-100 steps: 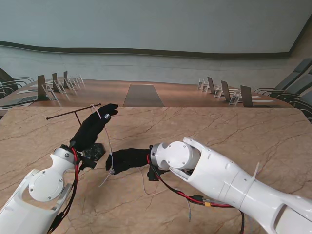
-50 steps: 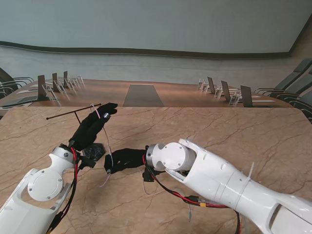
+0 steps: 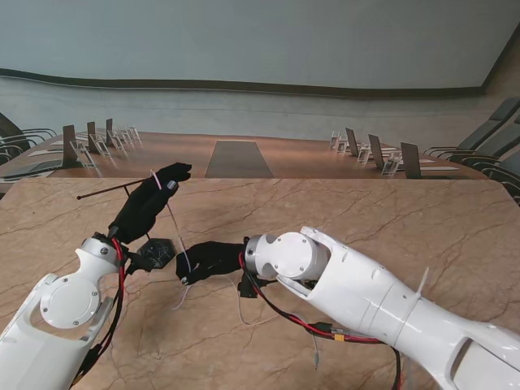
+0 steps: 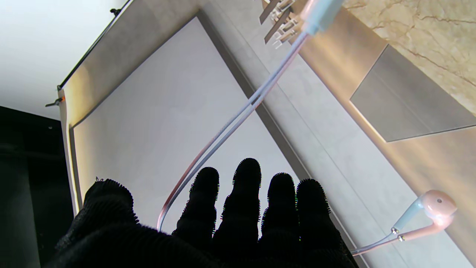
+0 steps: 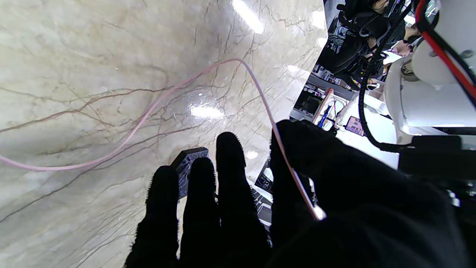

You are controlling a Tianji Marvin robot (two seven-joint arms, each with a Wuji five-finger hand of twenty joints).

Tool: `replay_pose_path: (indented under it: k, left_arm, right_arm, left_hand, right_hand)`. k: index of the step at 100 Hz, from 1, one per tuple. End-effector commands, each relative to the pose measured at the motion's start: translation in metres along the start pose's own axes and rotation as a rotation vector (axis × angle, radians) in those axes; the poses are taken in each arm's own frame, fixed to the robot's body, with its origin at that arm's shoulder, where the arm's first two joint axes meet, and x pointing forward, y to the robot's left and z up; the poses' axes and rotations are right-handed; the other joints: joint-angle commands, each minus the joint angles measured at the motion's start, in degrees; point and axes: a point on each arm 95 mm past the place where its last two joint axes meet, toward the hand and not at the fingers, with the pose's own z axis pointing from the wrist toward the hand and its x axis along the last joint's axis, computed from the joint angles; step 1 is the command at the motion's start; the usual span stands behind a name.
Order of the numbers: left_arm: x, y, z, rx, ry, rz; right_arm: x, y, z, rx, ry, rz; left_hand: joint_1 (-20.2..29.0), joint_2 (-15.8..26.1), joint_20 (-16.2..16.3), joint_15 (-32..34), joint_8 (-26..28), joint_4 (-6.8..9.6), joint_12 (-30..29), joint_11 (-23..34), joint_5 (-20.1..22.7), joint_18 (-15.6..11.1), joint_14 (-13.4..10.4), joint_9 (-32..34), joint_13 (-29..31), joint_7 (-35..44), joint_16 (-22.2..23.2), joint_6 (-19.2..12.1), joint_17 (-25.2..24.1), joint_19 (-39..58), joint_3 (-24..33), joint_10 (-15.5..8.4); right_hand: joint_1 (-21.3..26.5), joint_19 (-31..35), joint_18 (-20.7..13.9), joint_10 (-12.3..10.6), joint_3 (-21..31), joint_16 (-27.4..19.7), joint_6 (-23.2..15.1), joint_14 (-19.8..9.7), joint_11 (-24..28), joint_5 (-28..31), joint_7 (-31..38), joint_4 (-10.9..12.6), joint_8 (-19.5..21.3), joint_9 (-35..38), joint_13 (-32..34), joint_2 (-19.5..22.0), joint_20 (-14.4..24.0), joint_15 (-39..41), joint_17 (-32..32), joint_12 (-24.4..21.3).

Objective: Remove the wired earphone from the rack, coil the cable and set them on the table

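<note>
The pink-white earphone cable runs in a straight slanting line between my two black-gloved hands. My left hand is raised beside the thin black rack rod, with the cable looped over its fingers. In the left wrist view the cable passes between thumb and index finger of that hand, and a pink earbud dangles at its other side. My right hand hovers low over the table and pinches the cable between its thumb and index finger. The slack beyond the pinch lies on the marble.
The rack's dark base stands between the two hands, close to the right hand's fingers. My bulky right forearm crosses the near part of the marble table. Beyond the far edge are a wooden desk and chairs.
My left hand has risen and drawn slightly to the left along the rod. The cable between the hands has pulled straighter. The right hand shifted a little to the left.
</note>
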Motion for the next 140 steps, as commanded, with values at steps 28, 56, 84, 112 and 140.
replay_pose_path:
  k: [28, 56, 84, 112, 140]
  left_arm:
    - [0.002, -0.013, 0.005, 0.003, 0.031, 0.007]
    - [0.0, -0.02, 0.008, 0.017, 0.045, 0.012]
    - [-0.001, -0.026, 0.011, 0.033, 0.058, 0.012]
    - [-0.005, -0.031, 0.017, 0.033, 0.05, 0.029]
    - [-0.012, -0.033, 0.027, 0.026, 0.027, 0.028]
  right_arm:
    - [0.01, 0.005, 0.004, 0.006, 0.021, -0.01]
    - [0.011, 0.008, 0.005, 0.003, 0.018, -0.01]
    - [0.01, 0.01, 0.006, 0.009, 0.006, -0.014]
    - [0.01, 0.013, 0.006, 0.003, 0.006, -0.008]
    - [0.008, 0.016, 0.005, -0.006, 0.0, -0.006]
  left_hand:
    - [0.87, 2.07, -1.02, -0.27, -0.49, -1.11, -1.03, -0.18, 1.92, -1.7, -0.6, 0.94, 0.54, 0.82, -0.8, -0.94, -0.29, 0.48, -1.15, -0.41]
    - [0.97, 1.97, -1.25, -0.65, -0.56, -1.14, -1.14, -0.41, 2.73, -2.22, -1.19, 0.88, 0.11, 0.78, -0.98, -0.85, -0.83, -0.03, -1.11, -0.54]
    - [0.99, 1.65, -1.73, -1.26, -0.74, -1.16, -1.32, -0.76, 2.9, -3.04, -2.0, 0.19, -0.74, 0.54, -1.32, -0.86, -1.57, -1.0, -1.13, -0.86]
    - [-1.19, 0.56, -3.3, -2.74, -1.42, -0.98, -1.87, -1.59, 3.45, -3.7, -3.03, -0.87, -2.32, -0.38, -2.01, -0.05, -2.94, -4.07, -1.18, -1.02]
    - [-1.74, 0.09, -4.2, -3.4, -1.78, -0.94, -2.03, -2.0, 3.46, -4.05, -3.41, -1.2, -2.91, -1.0, -2.1, 0.06, -3.0, -5.85, -1.06, -1.11]
  right_hand:
    - [0.2, 4.42, -1.87, 3.61, 14.02, -0.5, -2.78, 0.06, 2.59, 11.41, 9.83, 7.31, 7.99, 5.19, 4.23, -3.0, -0.91, 2.67, 1.99, 1.08]
    - [-0.24, 5.21, -2.16, 4.14, 15.53, -0.56, -2.34, 0.3, 2.97, 12.31, 9.65, 7.89, 9.29, 5.94, 4.69, -3.58, -1.44, 2.92, 2.1, 1.11]
    - [-0.18, 5.26, -2.55, 4.16, 15.56, -0.61, -2.26, 0.19, 3.05, 12.49, 9.49, 8.03, 9.53, 6.17, 4.86, -3.64, -2.01, 2.99, 2.09, 1.05]
    - [-0.07, 5.65, -2.41, 4.79, 15.86, -0.54, -1.91, 0.68, 3.21, 12.78, 9.4, 8.16, 9.5, 6.68, 5.33, -3.8, -2.4, 3.25, 2.36, 1.03]
    - [-0.15, 5.98, -2.48, 4.82, 16.02, -0.53, -1.89, 0.64, 3.31, 12.89, 9.37, 8.19, 9.43, 7.0, 5.57, -3.99, -2.76, 3.31, 2.42, 0.98]
